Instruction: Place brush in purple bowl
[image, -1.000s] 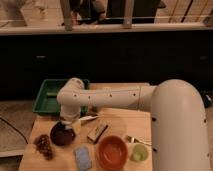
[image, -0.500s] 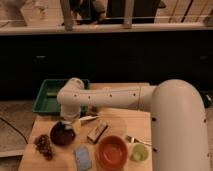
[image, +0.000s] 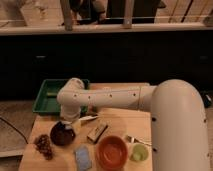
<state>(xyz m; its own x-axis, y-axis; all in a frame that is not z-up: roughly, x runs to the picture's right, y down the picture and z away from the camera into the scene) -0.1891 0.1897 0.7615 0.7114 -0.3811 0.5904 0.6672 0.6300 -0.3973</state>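
Observation:
The purple bowl (image: 62, 135) sits dark and glossy at the left of the wooden table (image: 117, 120). The brush (image: 89, 118), slim with a pale handle, lies flat on the table just up and right of the bowl. My white arm reaches in from the right, bends at its elbow and points down. The gripper (image: 67, 123) hangs over the bowl's far rim, to the left of the brush's end. It appears open and nothing shows held in it. Its fingertips are partly lost against the dark bowl.
A brown wooden block (image: 97, 132) lies right of the bowl. An orange-red bowl (image: 112, 152), a pale green cup (image: 139, 153), a small fork (image: 132, 140) and a blue sponge (image: 83, 157) line the front. A brown cluster (image: 44, 145) sits front left. A green tray (image: 46, 97) stands behind.

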